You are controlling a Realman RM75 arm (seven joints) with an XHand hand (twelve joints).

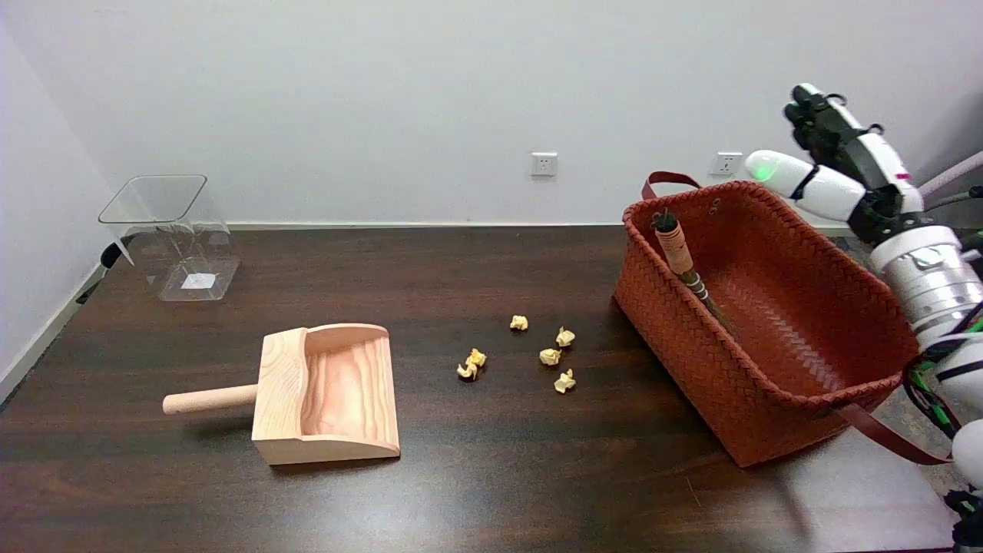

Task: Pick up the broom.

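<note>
Fingers (814, 115) hold nothing, spread unclear. We see right hand (833, 150) above basket (691, 346); broom (680, 253) untouched inside. Grasp still pending.

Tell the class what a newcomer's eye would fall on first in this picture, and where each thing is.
The woven red-brown basket at the table's right stands out first, with the broom leaning inside against its left wall, handle up. Above its far right corner the right hand hangs in the air, holding nothing. Mid-table lie yellow popcorn pieces, with a wooden dustpan to their left.
</note>
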